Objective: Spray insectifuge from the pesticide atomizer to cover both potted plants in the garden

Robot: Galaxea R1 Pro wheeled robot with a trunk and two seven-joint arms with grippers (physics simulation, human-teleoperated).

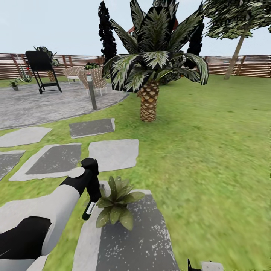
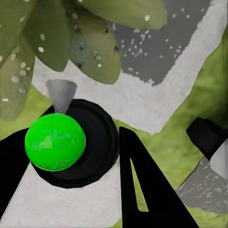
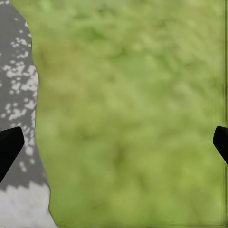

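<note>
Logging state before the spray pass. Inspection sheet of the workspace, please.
Surface: lawn with grey stepping stones; a round grey patio behind.
Job's things: potted plant on the nearest stone; pesticide atomizer held over its leaves, which carry pale droplets. Second plant not identified.
Clutter: nothing seen.
Grippers: left pincer shut on the atomizer beside the plant; right pincer open over grass, holding nothing.
Cables: nothing seen.
Surroundings: palm, brown slatted fence, black chair, wicker chairs, a grey post, dark trees.
</note>
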